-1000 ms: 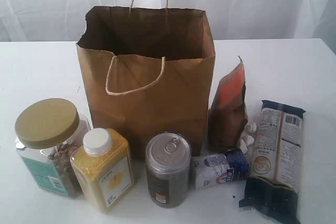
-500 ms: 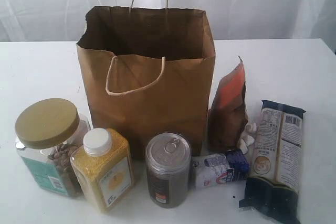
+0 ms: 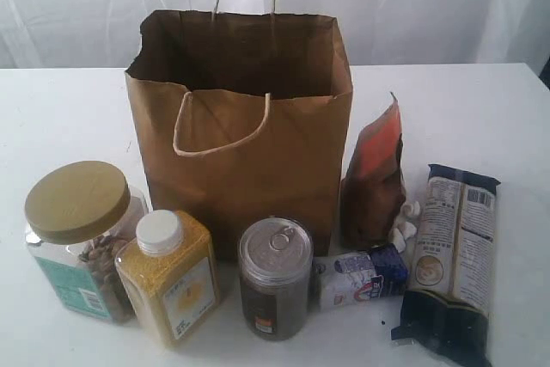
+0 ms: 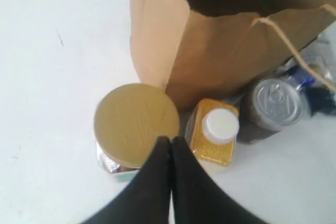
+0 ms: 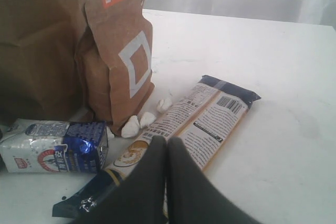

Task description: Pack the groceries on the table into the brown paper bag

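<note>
left gripper (image 4: 169,142): matte black, smooth, two wedge shapes tapering to narrow tips
right gripper (image 5: 167,141): matching matte black tapered pair

The left gripper (image 4: 169,140), jaws pressed together, hangs over the clear jar (image 4: 134,119). The yellow-grain bottle (image 4: 214,135) stands between jar and dark can (image 4: 274,106).

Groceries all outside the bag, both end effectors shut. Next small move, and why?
Probably open the left end effector. It hangs shut above the gold-lidded clear jar, which stands beside the open brown paper bag, and shut jaws cannot take hold of the jar.
</note>
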`<state>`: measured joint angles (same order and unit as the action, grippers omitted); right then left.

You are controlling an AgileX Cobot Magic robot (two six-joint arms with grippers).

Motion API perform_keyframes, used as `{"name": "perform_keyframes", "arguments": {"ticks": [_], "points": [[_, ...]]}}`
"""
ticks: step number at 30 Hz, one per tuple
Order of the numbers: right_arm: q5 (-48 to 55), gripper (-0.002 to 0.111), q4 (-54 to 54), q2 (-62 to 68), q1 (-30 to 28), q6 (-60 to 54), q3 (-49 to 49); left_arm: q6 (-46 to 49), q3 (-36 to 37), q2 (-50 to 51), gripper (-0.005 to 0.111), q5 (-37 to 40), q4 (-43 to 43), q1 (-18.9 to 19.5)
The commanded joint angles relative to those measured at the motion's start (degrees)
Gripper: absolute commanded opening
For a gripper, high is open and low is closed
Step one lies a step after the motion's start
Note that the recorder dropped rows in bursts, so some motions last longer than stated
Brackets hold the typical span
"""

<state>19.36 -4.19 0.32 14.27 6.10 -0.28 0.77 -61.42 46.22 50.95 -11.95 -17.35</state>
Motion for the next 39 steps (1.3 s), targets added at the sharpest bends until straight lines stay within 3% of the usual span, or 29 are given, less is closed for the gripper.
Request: {"name": "perform_keyframes", "arguments": {"ticks": [1,5,12,15,19,22,33,39], "points": [[-0.13,0.0,-0.3,-0.32,0.02,0.2,0.28,0.75,-5.46,10.42,0.0,7.75,-0.19,0.08],[-0.13,0.0,-0.3,-0.32,0.02,0.2,0.28,0.75,-8.02,16.99,0.0,12.3,-1.54,0.08],[-0.13,0.0,-0.3,-0.32,0.02,0.2,0.28,1.78,-8.34,23.61,0.005,10.35,-2.74,0.08],[-0.13,0.0,-0.3,-0.32,0.02,0.2,0.28,3.69,-8.34,25.41,0.024,9.76,-4.91,0.08],[-0.13,0.0,-0.3,-0.32,0.02,0.2,0.28,4.2,-8.34,27.1,0.063,9.41,-3.9,0.08],[-0.13,0.0,-0.3,-0.32,0.02,0.2,0.28,1.77,-8.34,27.86,0.078,7.42,-3.91,0.08],[-0.13,0.0,-0.2,-0.32,0.02,0.18,0.28,1.19,-8.38,31.89,0.079,6.31,-3.91,0.08],[-0.13,0.0,-0.2,-0.32,0.02,0.18,0.28,2.63,-10.78,31.79,0.079,10.66,-3.82,0.08]]}}
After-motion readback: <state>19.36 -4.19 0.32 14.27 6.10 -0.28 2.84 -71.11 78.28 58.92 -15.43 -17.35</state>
